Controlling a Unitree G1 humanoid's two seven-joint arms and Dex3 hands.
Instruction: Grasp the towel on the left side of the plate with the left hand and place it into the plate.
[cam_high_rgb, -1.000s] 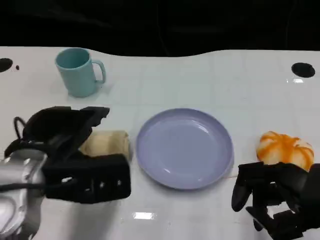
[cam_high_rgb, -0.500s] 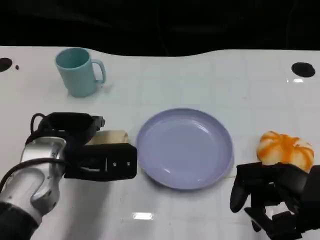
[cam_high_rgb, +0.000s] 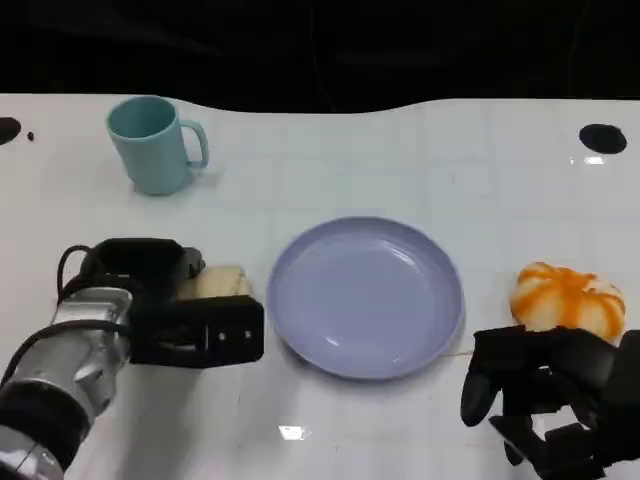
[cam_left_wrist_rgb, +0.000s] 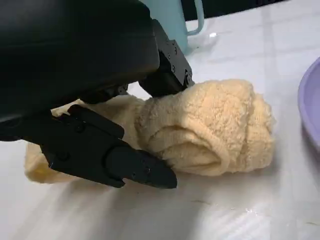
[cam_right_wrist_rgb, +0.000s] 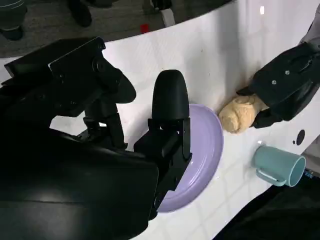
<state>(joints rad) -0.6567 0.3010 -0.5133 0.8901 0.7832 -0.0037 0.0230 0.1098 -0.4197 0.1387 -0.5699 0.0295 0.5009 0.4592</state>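
The rolled yellow towel (cam_high_rgb: 224, 281) lies on the white table just left of the lilac plate (cam_high_rgb: 365, 297). My left hand (cam_high_rgb: 172, 303) is down over it, its fingers (cam_left_wrist_rgb: 169, 70) on the far side and the thumb (cam_left_wrist_rgb: 112, 157) on the near side, closing but not yet gripping the roll (cam_left_wrist_rgb: 210, 127). Only the towel's end nearest the plate sticks out past the hand. The plate has nothing in it. In the right wrist view the towel (cam_right_wrist_rgb: 240, 114) lies between the left hand (cam_right_wrist_rgb: 286, 86) and the plate (cam_right_wrist_rgb: 206, 145). My right hand (cam_high_rgb: 545, 400) hovers at the near right, fingers apart, holding nothing.
A light blue mug (cam_high_rgb: 152, 142) stands at the far left behind the towel. An orange-and-white striped object (cam_high_rgb: 568, 298) lies right of the plate, just beyond my right hand. Two black holes (cam_high_rgb: 602, 138) mark the table's far corners.
My left hand has come down from above the towel and begun to close its fingers and thumb around the roll. The head camera shifted slightly. The right hand has stayed where it was.
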